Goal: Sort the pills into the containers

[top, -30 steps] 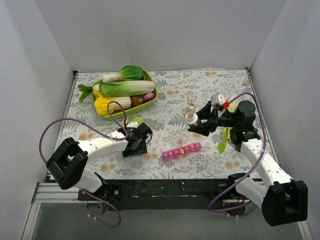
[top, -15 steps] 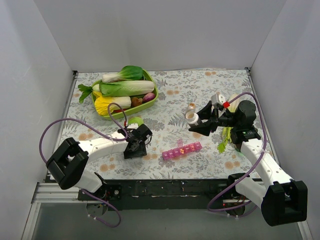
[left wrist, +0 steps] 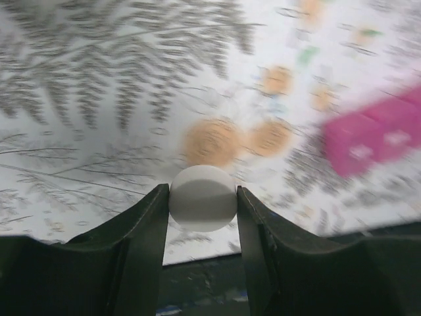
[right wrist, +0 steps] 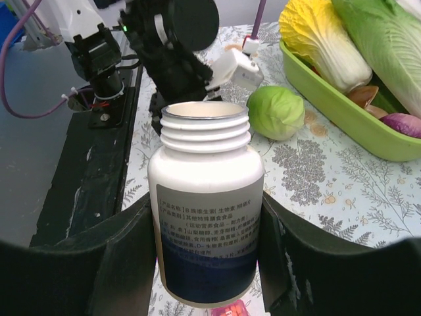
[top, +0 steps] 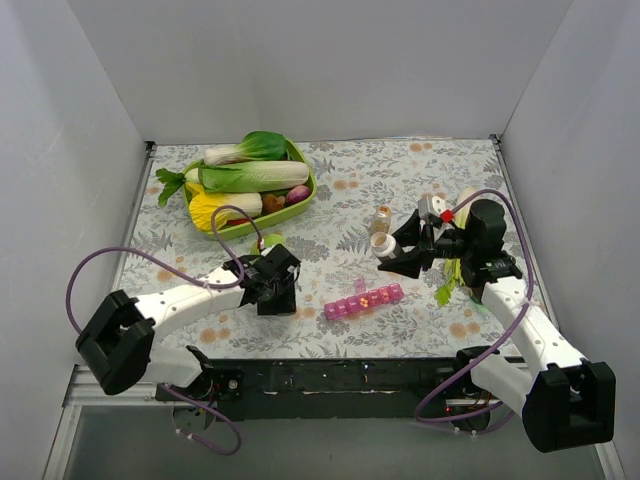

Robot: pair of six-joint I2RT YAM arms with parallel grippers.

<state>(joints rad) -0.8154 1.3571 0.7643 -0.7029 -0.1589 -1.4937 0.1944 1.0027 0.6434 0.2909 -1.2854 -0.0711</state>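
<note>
The pink pill organiser [top: 363, 299] lies near the table's front middle. It shows blurred at the right of the left wrist view [left wrist: 375, 135], and only a sliver shows at the bottom of the right wrist view [right wrist: 230, 309]. My left gripper [top: 275, 290] is to the left of the organiser, shut on a round white bottle cap [left wrist: 202, 197] held just above the cloth. My right gripper [top: 402, 252] is behind and to the right of the organiser. It is shut on an uncapped white pill bottle [right wrist: 207, 217], which also shows in the top view [top: 384, 243].
A small clear jar [top: 382, 216] stands just behind the bottle. A green tray [top: 305, 200] of vegetables sits at the back left. A green cabbage [top: 270, 241] lies in front of the tray. A leafy sprig [top: 447, 285] lies under the right arm.
My left gripper has shifted slightly right toward the organiser and its elbow has dropped back. My right gripper has lowered a little with the bottle, uncovering the small jar.
</note>
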